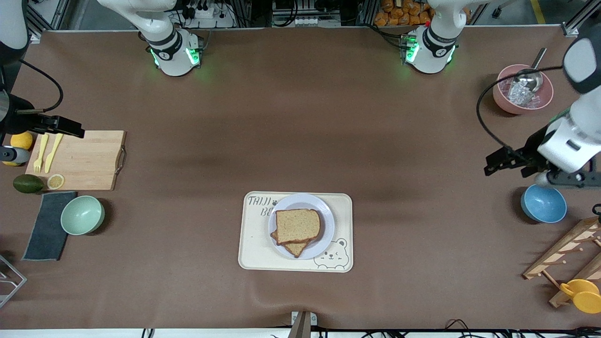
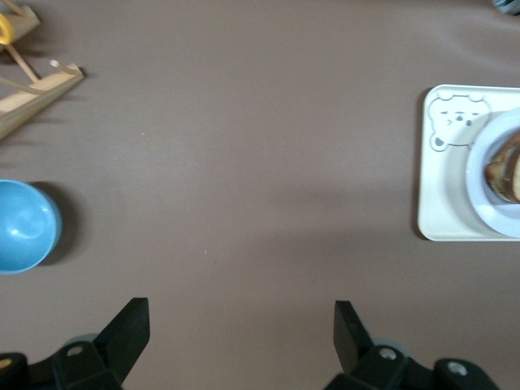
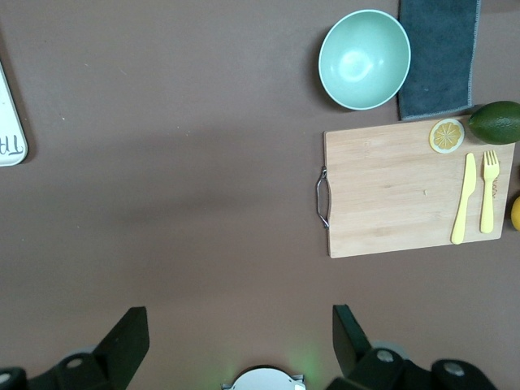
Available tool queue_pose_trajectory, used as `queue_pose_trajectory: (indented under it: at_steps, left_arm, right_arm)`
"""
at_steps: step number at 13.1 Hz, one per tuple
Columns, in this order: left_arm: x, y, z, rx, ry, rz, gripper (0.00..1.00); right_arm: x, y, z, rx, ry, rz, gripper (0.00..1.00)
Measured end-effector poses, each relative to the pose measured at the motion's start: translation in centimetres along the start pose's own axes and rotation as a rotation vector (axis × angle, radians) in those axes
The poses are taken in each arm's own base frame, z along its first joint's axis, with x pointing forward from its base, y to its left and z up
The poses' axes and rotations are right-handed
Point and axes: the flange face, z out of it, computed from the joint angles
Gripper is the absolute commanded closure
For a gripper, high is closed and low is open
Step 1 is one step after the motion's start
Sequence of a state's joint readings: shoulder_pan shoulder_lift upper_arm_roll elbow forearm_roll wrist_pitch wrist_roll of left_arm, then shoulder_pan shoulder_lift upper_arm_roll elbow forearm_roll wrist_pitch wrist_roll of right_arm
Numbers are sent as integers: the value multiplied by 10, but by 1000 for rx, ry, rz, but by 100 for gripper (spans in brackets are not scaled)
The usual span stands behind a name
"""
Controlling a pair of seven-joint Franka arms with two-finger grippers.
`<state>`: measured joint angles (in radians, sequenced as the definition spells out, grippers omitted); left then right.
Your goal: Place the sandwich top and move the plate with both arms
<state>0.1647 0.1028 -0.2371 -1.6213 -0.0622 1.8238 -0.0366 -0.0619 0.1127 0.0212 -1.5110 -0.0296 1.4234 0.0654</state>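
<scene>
At the nine o'clock edge of the front view the right gripper [image 1: 70,127] hangs over the pale wooden cutting board with a metal handle [image 1: 82,159], its jaws spread wide and holding nothing. On that board lie a yellow plastic fork [image 1: 40,153], a yellow plastic knife [image 1: 53,152] and a lemon slice [image 1: 55,181]; a dark green avocado [image 1: 28,183], a mint-green round bowl [image 1: 82,214] and a grey folded cloth [image 1: 48,226] sit around it.

At six o'clock of the bench's middle stands the rectangular cream tray with a bear print [image 1: 253,249], carrying the small round lavender-white plate [image 1: 327,220]. The plain tan bread slice with brown crust [image 1: 297,225] already lies on the plate, stacked askew on a lower slice whose corner pokes out toward the front camera. So the top looks placed, and moving the plate is what remains.

The plate lies between the grippers, well apart from both, roughly at four o'clock from the right gripper and eight o'clock from the left; neither is clearly closer. The plate is round, so each gripper can likely take the rim at its own end.

At three o'clock the left gripper [image 1: 493,165], also wide open and empty, hangs over bare brown bench [image 1: 300,122] beside the glossy blue bowl [image 1: 543,203]. A pink bowl holding a metal scoop [image 1: 522,89] sits at two o'clock, a wooden rack [image 1: 563,258] at four. The stretch between both grippers and the tray holds nothing.
</scene>
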Motion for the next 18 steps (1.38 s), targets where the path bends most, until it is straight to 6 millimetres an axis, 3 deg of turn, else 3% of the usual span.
queue_pose_trajectory:
  at_steps: [2,4,10,18]
  left_arm:
    - [-16,4,-29,14,-30,-3,0]
    - [-29,6,-43,44,-57,-9,0]
    - [-46,50,-51,69,-90,-19,0]
    - [-43,47,-64,65,-62,-25,0]
  right_arm:
    - [0,0,0,0,-1,0,0]
    - [0,0,0,3,-1,-1,0]
    - [2,-1,3,4,-6,-1,0]
    - [4,-1,5,5,-9,-2,0]
